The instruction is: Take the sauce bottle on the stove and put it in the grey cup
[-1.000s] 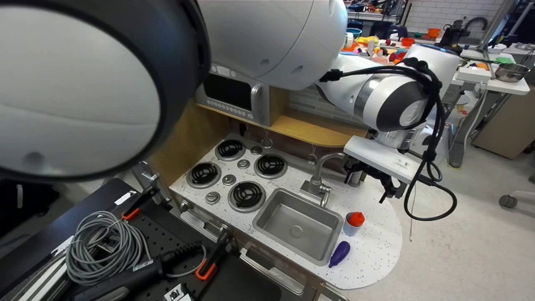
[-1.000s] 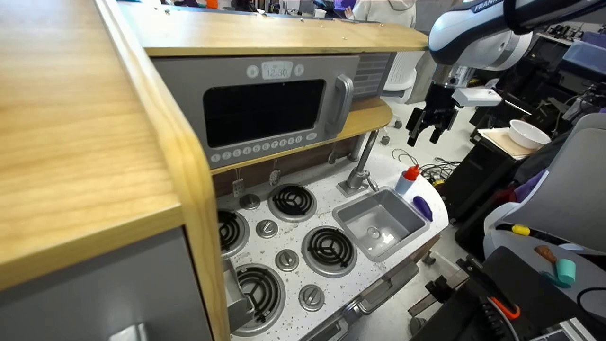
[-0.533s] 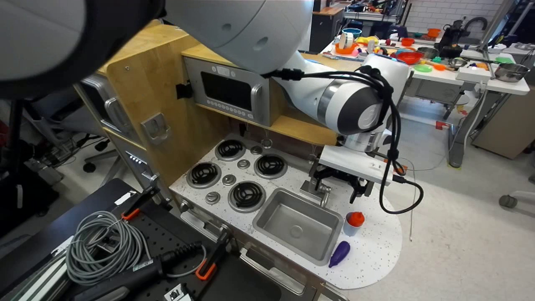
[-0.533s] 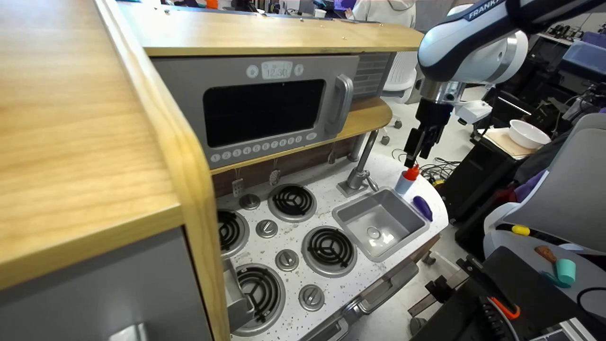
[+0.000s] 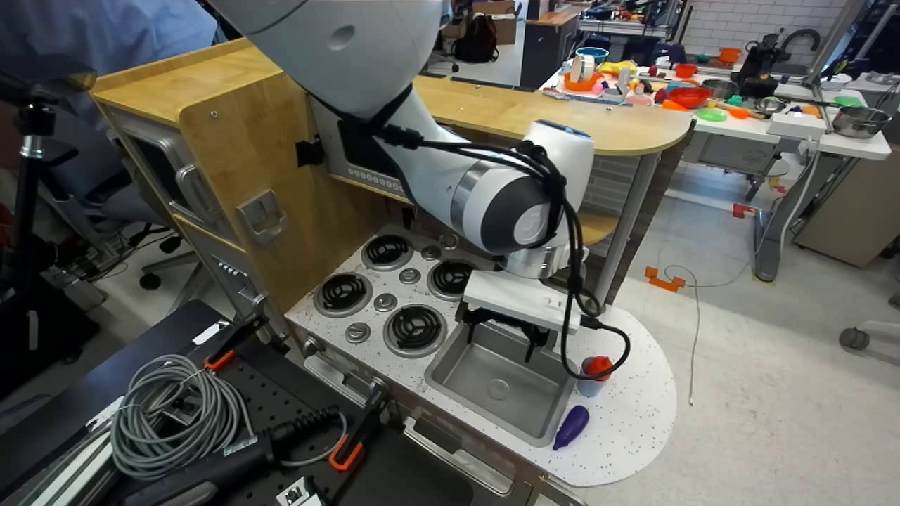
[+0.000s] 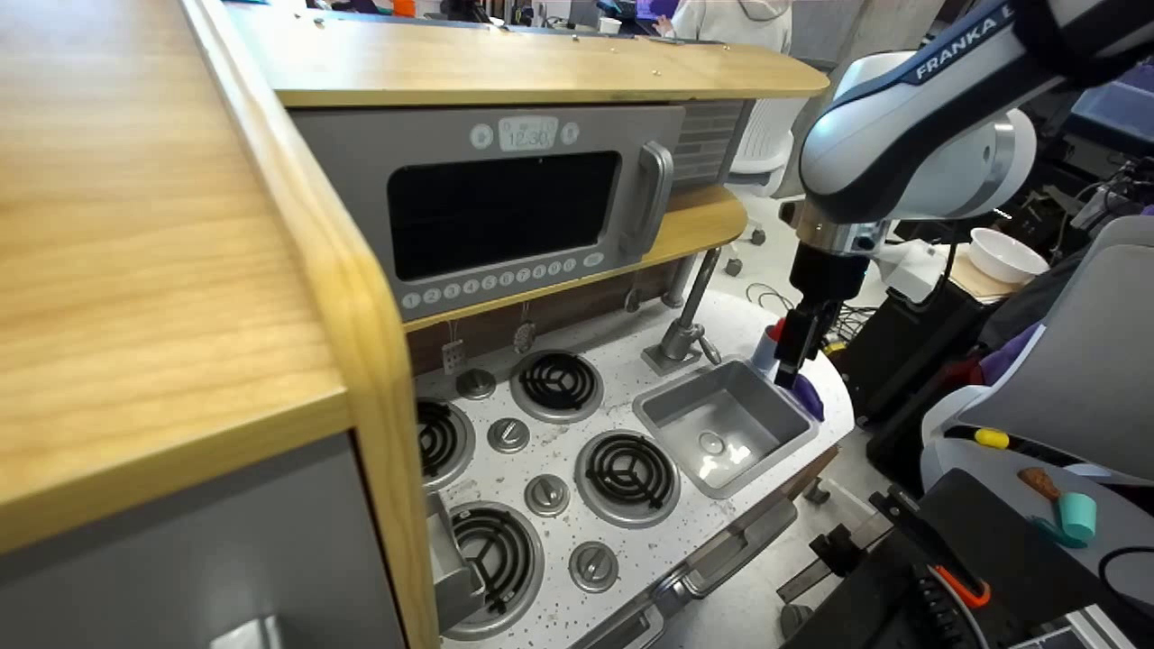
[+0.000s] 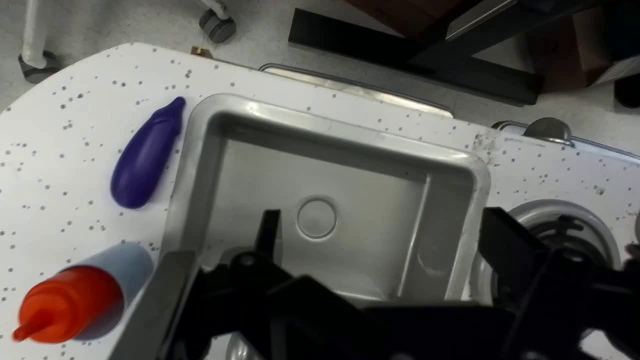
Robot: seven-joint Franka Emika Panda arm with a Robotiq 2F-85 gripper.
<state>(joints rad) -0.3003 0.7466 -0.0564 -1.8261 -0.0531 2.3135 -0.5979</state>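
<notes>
The sauce bottle, with a red pointed top, stands in the pale grey cup on the counter beside the sink. Bottle and cup also show at lower left in the wrist view. In an exterior view the gripper partly covers the bottle and cup. The stove, white with black burners, has no bottle on the burners that show. My gripper is open and empty, with its fingers apart above the sink. It also shows in both exterior views.
The grey sink is between the stove and the cup. A purple toy eggplant lies near the cup. The faucet rises behind the sink. A wooden shelf and toy microwave overhang the counter's back.
The arm has swung and lowered, carrying the open gripper from beyond the counter's end, past the cup, to over the sink. The bottle, cup and eggplant have not moved.
</notes>
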